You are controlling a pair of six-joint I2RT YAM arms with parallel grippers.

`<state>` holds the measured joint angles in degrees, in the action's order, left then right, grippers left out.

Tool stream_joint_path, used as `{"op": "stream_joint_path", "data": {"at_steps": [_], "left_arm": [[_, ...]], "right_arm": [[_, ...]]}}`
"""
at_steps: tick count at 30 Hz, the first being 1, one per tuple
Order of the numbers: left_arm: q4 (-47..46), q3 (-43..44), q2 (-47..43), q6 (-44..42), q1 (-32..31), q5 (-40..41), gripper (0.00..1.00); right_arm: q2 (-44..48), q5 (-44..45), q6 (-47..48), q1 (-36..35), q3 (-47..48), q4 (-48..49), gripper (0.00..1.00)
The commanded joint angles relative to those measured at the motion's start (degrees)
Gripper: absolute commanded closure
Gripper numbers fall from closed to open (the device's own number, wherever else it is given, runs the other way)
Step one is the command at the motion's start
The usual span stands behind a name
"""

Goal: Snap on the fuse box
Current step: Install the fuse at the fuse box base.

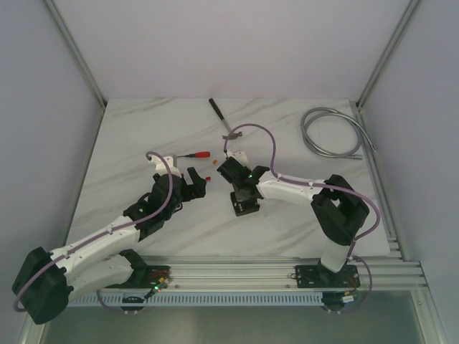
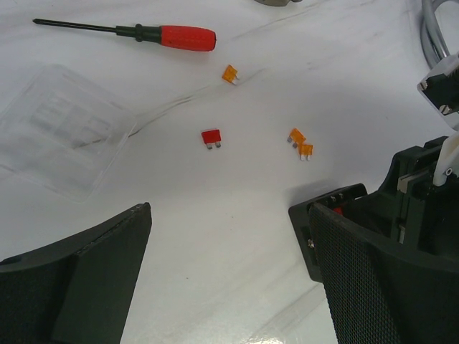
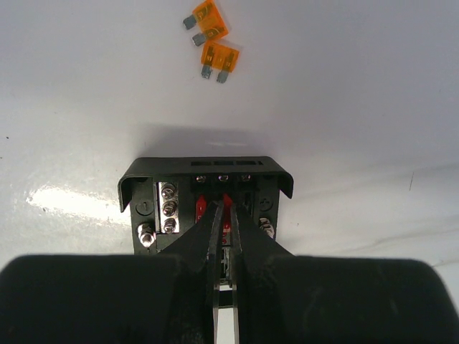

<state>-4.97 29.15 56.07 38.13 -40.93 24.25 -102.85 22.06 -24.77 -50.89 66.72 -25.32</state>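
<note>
Your small black square plastic fuse box (image 3: 165, 169) sits flat on the white marbled tabletop (image 1: 143, 136), near its middle. Its open top faces up, with screw terminals along one side and red fuses in the inner slots. Your right tool (image 3: 223, 209) is directly over it, fingers pinched almost together and tips down among those red fuses. You cannot tell from these views whether they actually nip one.

In your left wrist view the fuse box (image 2: 326, 202) shows just past one finger of your left tool (image 2: 226, 218). That tool is spread wide, grasps nothing, and hovers over bare tabletop just beside the box.

Near the box lie two small orange blade fuses (image 3: 209, 20), close against each other. Further out are a loose red blade fuse (image 2: 211, 137) and a third orange blade fuse (image 2: 229, 74). Beyond them lies a red-handled screwdriver (image 2: 186, 37), with a clear plastic cover (image 2: 61, 129) flat near it. A coiled grey hose (image 1: 333, 132) rests towards the far right corner.
</note>
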Motion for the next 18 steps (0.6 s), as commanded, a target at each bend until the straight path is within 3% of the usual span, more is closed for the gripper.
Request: {"op": "stream_joint_path", "data": {"at_steps": [1, 8, 16, 18], "left_arm": [[0.89, -0.41, -0.97, 0.08, 0.28, 0.20, 0.00], [1.06, -0.67, -1.64, 0.22, 0.27, 0.29, 0.00], [1.62, -0.92, -3.54, 0.68, 0.32, 0.64, 0.00], [1.76, -0.93, -3.81, 0.75, 0.32, 0.82, 0.00]], "right_arm": [[-7.47, -7.71, -0.80, 0.61, -9.64, -6.10, 1.00], [-7.04, -6.29, -0.79, 0.02, -11.24, -7.13, 1.00], [3.26, -3.88, -1.23, -0.52, -4.32, -7.32, 1.00], [4.69, -3.53, -1.12, -0.52, -2.79, -7.05, 0.95]]}}
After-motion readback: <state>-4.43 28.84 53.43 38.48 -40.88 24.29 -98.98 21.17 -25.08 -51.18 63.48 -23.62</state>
